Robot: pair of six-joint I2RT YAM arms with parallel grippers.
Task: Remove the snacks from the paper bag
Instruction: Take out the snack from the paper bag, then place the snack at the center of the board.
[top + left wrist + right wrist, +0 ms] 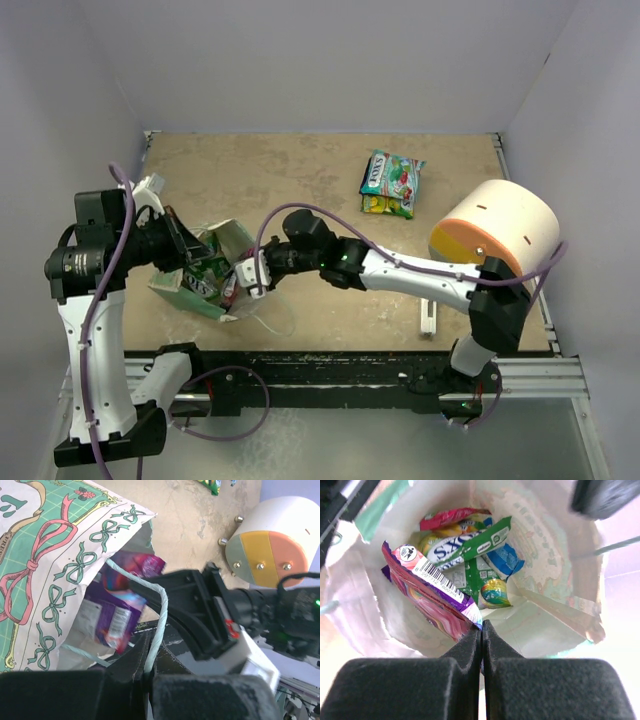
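The paper bag stands upright near the left end of the table's near edge, its mouth open upward. The top view shows both arms meeting at that mouth, but not what the fingers are doing.

The left wrist view shows the left hand narrowed to a pinch on the bag's thin string handle, which runs up from between its fingers to the rim. Beyond the string the black right hand reaches into the opening, beside a blurred pink and purple packet.

The right wrist view looks down into the white interior. There the right hand's fingers are pressed together, and the lower corner of the pink packet with its barcode strip meets the tips, apparently nipped between them. That packet stands tilted against the bag's wall. Behind it lie a green packet with white lettering, a magenta one and a yellow-green one, overlapping at the bottom.

Two green packets rest stacked on the table toward the far right corner. A big cream cylinder sits at the right edge, and a white stick lies near the near edge.
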